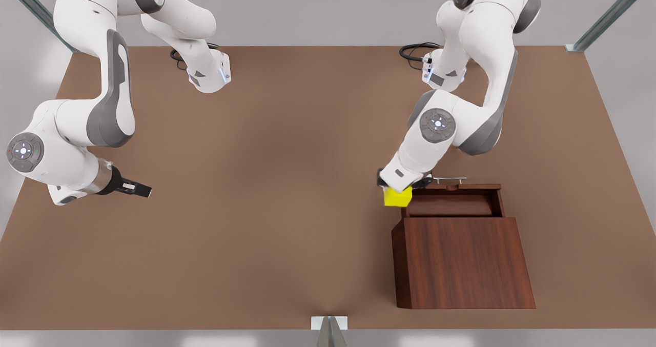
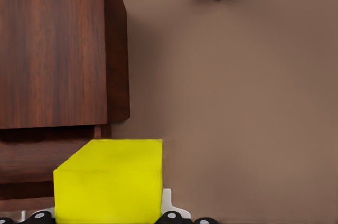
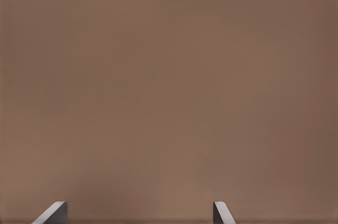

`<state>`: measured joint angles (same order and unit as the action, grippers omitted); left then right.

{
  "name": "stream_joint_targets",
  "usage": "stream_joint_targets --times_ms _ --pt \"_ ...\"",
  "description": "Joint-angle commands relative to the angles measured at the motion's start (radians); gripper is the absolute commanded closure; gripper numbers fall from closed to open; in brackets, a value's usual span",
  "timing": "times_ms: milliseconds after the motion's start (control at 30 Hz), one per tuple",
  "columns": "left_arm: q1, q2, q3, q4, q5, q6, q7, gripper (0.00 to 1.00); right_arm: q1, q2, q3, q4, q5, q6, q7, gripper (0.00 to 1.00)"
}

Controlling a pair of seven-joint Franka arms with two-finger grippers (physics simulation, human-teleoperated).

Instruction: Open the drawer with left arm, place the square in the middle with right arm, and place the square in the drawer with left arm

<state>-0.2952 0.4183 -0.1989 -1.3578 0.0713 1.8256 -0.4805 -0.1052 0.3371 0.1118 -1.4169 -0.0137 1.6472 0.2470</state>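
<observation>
A: Left gripper (image 1: 397, 185) is pinching the small bright yellow cube (image 1: 397, 197), right at the corner of the pulled-out dark reddish-brown wooden drawer (image 1: 451, 206) with its silver bar handle (image 1: 450, 179).

B: And the boxy wooden cabinet (image 1: 461, 262) sits just beyond. Right gripper (image 1: 137, 188)?

A: Waiting well apart, fingers (image 3: 53, 213) spread over bare brown tabletop (image 1: 266, 183).

A flat brown tabletop (image 1: 287, 183) fills the scene, evenly lit. Pale grey wall or floor runs round it. Grey metal struts slant at 11 o'clock (image 1: 31, 8) and 1 o'clock (image 1: 610, 14). A small grey bracket (image 1: 329, 324) sits on the table edge at 6 o'clock.
</observation>
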Motion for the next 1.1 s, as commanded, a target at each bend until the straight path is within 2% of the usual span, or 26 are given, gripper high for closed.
stream_joint_targets --times_ms 0,100,267,367,700,1067 --pt "0.013 -0.029 0.052 -0.020 -0.070 -0.120 0.008 0.27 -0.001 -0.001 0.000 0.001 0.000 0.000 -0.002 0.00" --pt "0.044 -0.036 0.108 -0.063 -0.079 -0.115 0.014 0.27 0.001 -0.001 0.000 0.001 0.000 0.000 -0.002 0.00" --pt "0.128 0.010 0.108 -0.066 -0.099 -0.104 0.051 0.27 0.001 -0.001 0.000 -0.001 0.000 0.002 -0.002 0.00" --pt "0.128 0.005 0.108 -0.138 -0.096 -0.101 0.144 0.27 0.001 -0.001 0.000 0.001 0.000 0.002 -0.002 0.00" --pt "0.148 0.024 0.154 -0.139 -0.096 -0.134 0.434 0.27 0.001 -0.001 0.000 0.001 0.000 0.002 -0.002 0.00" --pt "0.180 0.076 0.156 -0.133 -0.099 -0.118 0.433 0.27 0.001 -0.001 0.000 0.001 0.000 0.002 -0.002 0.00"
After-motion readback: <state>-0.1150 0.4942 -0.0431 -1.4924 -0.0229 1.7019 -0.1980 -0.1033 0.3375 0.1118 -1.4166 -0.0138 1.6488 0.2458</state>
